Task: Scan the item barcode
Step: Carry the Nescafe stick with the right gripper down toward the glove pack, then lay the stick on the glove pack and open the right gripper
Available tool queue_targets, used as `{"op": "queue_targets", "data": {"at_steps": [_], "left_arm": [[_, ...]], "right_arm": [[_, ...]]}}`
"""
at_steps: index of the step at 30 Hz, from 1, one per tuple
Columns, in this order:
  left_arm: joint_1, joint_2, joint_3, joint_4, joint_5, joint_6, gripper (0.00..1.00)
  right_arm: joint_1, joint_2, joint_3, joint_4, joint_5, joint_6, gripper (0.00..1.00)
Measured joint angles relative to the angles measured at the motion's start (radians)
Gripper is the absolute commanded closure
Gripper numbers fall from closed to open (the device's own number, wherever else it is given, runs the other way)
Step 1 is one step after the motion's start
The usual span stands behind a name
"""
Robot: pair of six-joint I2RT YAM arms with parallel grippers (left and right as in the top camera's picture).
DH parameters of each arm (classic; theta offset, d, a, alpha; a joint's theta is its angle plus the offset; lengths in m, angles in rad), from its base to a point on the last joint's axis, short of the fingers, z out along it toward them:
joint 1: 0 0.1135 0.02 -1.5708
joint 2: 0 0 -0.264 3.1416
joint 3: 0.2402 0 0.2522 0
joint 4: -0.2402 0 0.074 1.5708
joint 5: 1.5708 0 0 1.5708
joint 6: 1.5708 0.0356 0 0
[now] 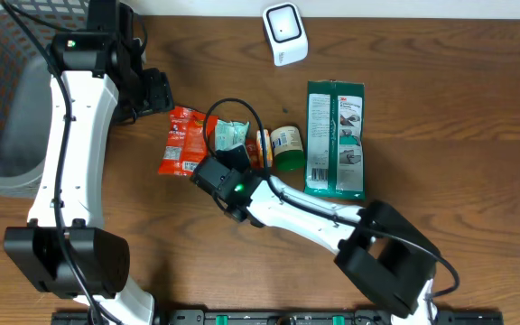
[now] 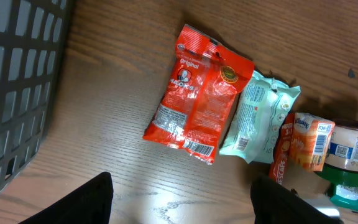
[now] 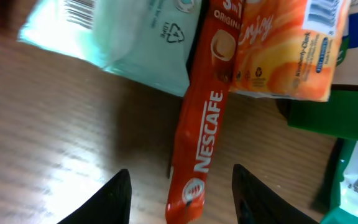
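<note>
Evidently the pickup is in hand: the right fingers (image 3: pixel 114 199) stand open astride the Nescafe sachet (image 3: pixel 197 155), which lies near the middle of the counter (image 1: pixel 477 90). The left fingers (image 2: pixel 92 202) hang open and empty. Next, the grip must close and present the barcode to the scanner (image 1: pixel 284 32) at the far edge.

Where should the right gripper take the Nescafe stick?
Its free end, nearest the right gripper, pinched across the narrow width from above. The Nescafe stick lies flat on the table; its far end is crowded by the pale green pouch and orange packet, while this end has bare wood either side.
</note>
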Motion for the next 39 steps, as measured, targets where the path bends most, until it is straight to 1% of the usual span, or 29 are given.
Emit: {"op": "queue_targets", "data": {"at_steps": [2, 6, 9, 11, 12, 13, 14, 20, 24, 27, 31, 34, 36, 39], "left_arm": [[0.0, 0.0, 0.0, 0.0, 0.0, 0.0, 0.28], [0.0, 0.0, 0.0, 0.0, 0.0, 0.0, 0.28], [0.0, 0.0, 0.0, -0.001, 0.0, 0.0, 0.28], [0.0, 0.0, 0.0, -0.001, 0.0, 0.0, 0.28], [0.0, 0.0, 0.0, -0.001, 0.0, 0.0, 0.28], [0.0, 0.0, 0.0, -0.001, 0.0, 0.0, 0.28], [0.0, 0.0, 0.0, -0.001, 0.0, 0.0, 0.28], [0.0, 0.0, 0.0, -0.001, 0.0, 0.0, 0.28], [0.0, 0.0, 0.0, -0.001, 0.0, 0.0, 0.28], [0.0, 0.0, 0.0, -0.001, 0.0, 0.0, 0.28], [0.0, 0.0, 0.0, -0.001, 0.0, 0.0, 0.28], [0.0, 0.0, 0.0, -0.001, 0.0, 0.0, 0.28], [0.0, 0.0, 0.0, -0.001, 0.0, 0.0, 0.28], [0.0, 0.0, 0.0, -0.001, 0.0, 0.0, 0.28]], "right_arm": [[-0.003, 0.013, 0.0, 0.006, 0.006, 0.007, 0.55], [-0.004, 0.045, 0.0, 0.007, 0.014, 0.032, 0.59], [-0.003, 0.067, 0.0, 0.011, 0.02, 0.048, 0.64], [-0.004, 0.068, 0.0, 0.012, 0.011, 0.056, 0.75], [-0.004, 0.069, 0.001, 0.013, 0.002, 0.061, 0.87], [-0.004, 0.071, 0.002, 0.012, -0.002, 0.065, 0.95], [-0.005, 0.071, 0.003, 0.012, -0.009, 0.064, 0.99], [-0.016, 0.068, 0.003, 0.0, -0.028, 0.064, 0.99], [-0.024, 0.034, 0.0, 0.001, -0.113, 0.037, 0.99], [-0.027, -0.055, -0.007, -0.004, -0.203, 0.005, 0.99], [-0.051, -0.247, -0.007, -0.013, -0.309, -0.033, 0.99], [-0.13, -0.393, -0.005, -0.043, -0.389, -0.063, 0.99], [-0.227, -0.466, 0.0, -0.069, -0.468, -0.097, 0.99], [-0.401, -0.514, 0.002, -0.113, -0.62, -0.169, 0.99]]}}
